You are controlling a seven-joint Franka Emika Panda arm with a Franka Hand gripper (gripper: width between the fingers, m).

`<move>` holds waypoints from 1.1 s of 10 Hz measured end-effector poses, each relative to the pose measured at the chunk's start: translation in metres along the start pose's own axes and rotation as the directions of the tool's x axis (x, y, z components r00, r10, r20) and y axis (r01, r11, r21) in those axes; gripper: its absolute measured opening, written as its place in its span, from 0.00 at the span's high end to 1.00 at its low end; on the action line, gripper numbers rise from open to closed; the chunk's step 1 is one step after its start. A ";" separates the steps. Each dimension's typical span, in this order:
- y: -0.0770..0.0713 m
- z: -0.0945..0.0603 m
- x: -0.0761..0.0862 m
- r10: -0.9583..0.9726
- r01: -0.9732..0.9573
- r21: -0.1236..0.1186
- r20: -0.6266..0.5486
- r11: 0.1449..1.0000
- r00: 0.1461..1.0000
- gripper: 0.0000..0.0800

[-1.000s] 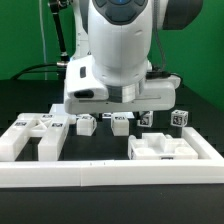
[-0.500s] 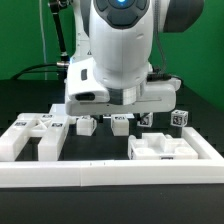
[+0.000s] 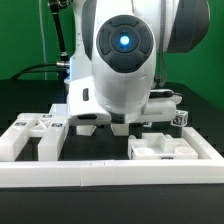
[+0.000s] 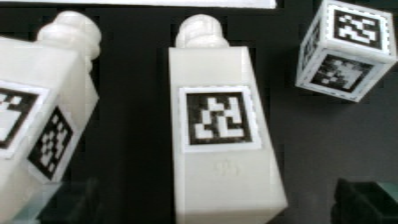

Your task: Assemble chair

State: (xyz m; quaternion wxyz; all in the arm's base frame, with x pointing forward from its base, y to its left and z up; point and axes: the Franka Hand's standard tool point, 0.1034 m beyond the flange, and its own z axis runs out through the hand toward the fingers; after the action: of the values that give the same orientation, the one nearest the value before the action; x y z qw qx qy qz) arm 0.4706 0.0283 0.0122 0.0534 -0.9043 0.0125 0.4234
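Fingers (image 4: pixel 370 205) spread wide with nothing in them, hanging over the row of small chair parts at the back of the tabletop (image 3: pixel 100 152). In the wrist view the centre leg (image 4: pixel 222 120) lies flat, tag face up, roughly midway between the fingers. A second leg (image 4: pixel 45 100) sits just beside it, slightly skewed, and a tagged block (image 4: pixel 347 50) is near its peg end on the other side. In the exterior view the arm hides part of that leg. The bigger left part (image 3: pixel 30 135) and right part (image 3: pixel 165 150) sit nearer the border rail (image 3: pixel 110 178). My read is that this is the pick of the centre leg. Come straight down and straddle the long flat sides around mid-length so it doesn't swing. The gap to the neighbouring leg looks tight, so watch that finger. Clip the neighbour and both shift. Square the wrist to the leg before closing.
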 end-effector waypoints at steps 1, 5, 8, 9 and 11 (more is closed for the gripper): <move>-0.001 0.001 0.001 -0.001 0.001 -0.002 -0.006 1.000 1.000 0.19; 0.001 0.013 0.002 0.003 -0.003 -0.003 -0.016 1.000 1.000 0.64; 0.001 0.013 0.002 0.002 -0.002 -0.003 -0.015 1.000 1.000 0.64; 0.000 0.012 0.002 0.001 -0.001 -0.003 -0.017 1.000 1.000 0.64; -0.002 -0.004 0.000 -0.010 0.010 -0.003 -0.025 1.000 1.000 0.64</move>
State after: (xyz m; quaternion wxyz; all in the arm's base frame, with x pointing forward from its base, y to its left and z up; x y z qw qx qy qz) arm 0.4737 0.0302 0.0143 0.0542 -0.9096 0.0083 0.4119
